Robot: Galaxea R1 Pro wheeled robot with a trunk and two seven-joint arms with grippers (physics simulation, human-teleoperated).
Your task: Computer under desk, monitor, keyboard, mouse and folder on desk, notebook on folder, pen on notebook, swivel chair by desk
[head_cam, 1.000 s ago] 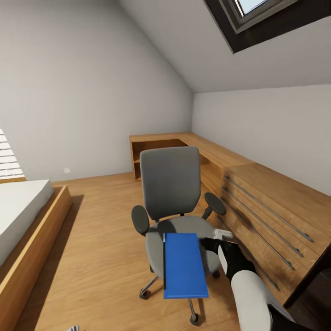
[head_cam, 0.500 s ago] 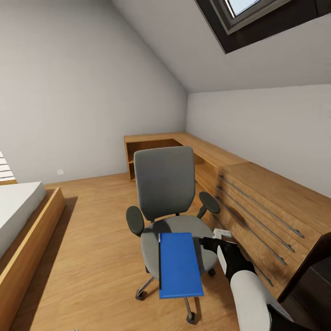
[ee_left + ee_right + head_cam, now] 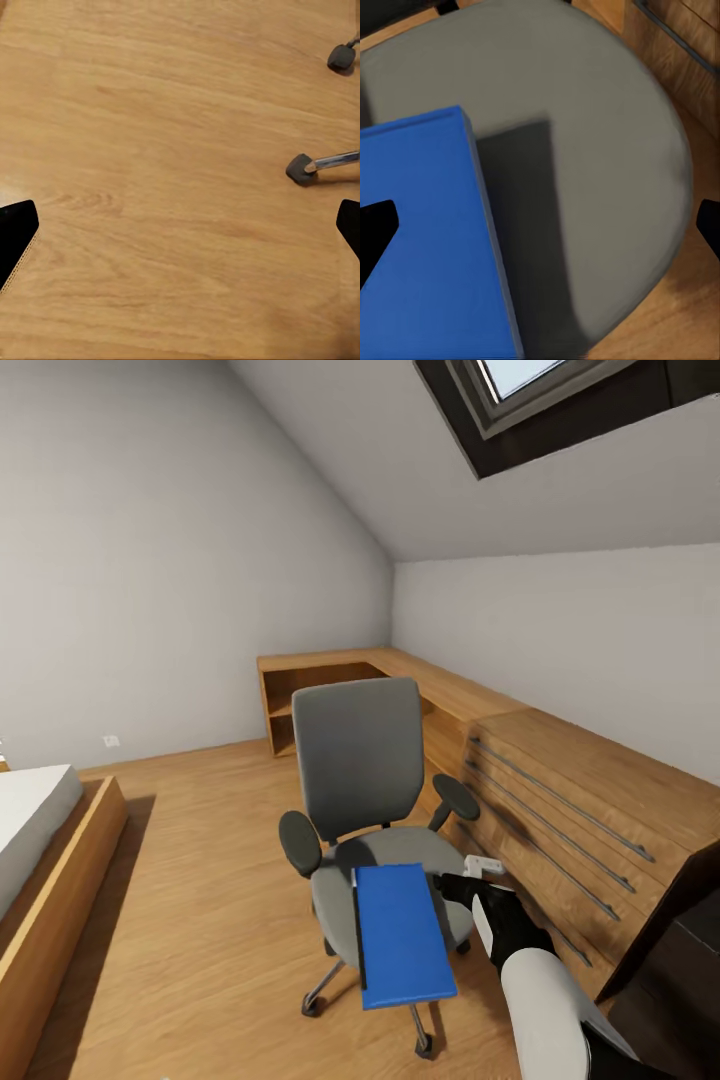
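Observation:
The swivel chair (image 3: 365,760), with grey back and black armrests, stands mid-room facing me. On its grey seat (image 3: 600,172) lies the flat blue folder (image 3: 403,932), its near end sticking out past the seat's front. My right gripper (image 3: 455,888) hovers at the folder's right side, low over the seat. In the right wrist view the gripper (image 3: 540,225) is open, with the folder (image 3: 427,247) under one fingertip and the other beyond the seat's rim. My left gripper (image 3: 180,225) is open over bare wood floor beside two chair casters (image 3: 304,168).
A light wooden drawer chest (image 3: 560,810) runs along the right wall and joins a low wooden shelf unit (image 3: 330,690) in the corner. A wood-framed bed (image 3: 50,860) sits at left. A dark furniture edge (image 3: 680,950) shows at lower right. Open floor lies between bed and chair.
The whole view has swung to the right, so the room slid left in the picture. Chair, folder and right gripper keep the same relation.

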